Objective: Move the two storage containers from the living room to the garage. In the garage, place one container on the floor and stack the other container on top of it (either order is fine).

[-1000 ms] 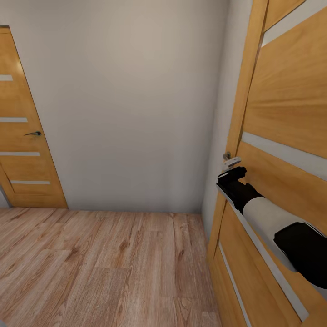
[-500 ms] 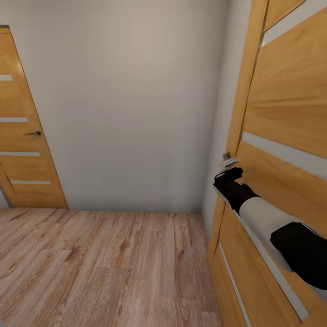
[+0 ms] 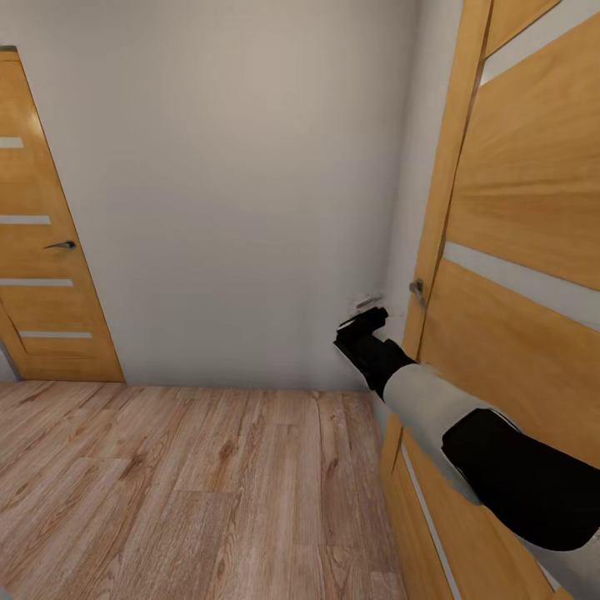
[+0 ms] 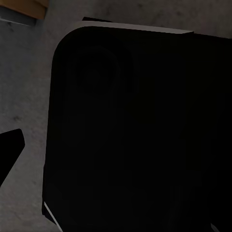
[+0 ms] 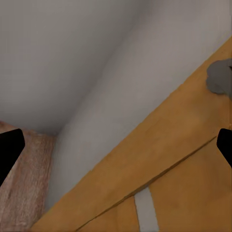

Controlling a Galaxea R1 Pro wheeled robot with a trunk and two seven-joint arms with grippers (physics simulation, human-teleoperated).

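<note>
The right end effector (image 3: 367, 305) is raised beside the wooden door (image 3: 517, 333), just short of its small grey handle (image 3: 416, 288); in the right wrist view its two dark fingertips (image 5: 9, 154) sit at opposite edges of the picture, so it is spread wide and holds nothing. The left end effector's state I cannot tell (its wrist camera looks onto a dark rounded body of the robot (image 4: 135, 130) over grey ground).

Neither storage container appears here, so their whereabouts cannot be told from this hallway. As open, low-walled plastic bins, they should be light, stiff and somewhat slick; a pinch over a long wall near its middle seems the safest hold.

The door is smooth light wood with pale inset strips. The wall (image 3: 233, 192) behind is plain and matt. The floor (image 3: 183, 492) is grained wood planks, and a second, similar door (image 3: 42, 275) with a dark lever stands at the far left.
</note>
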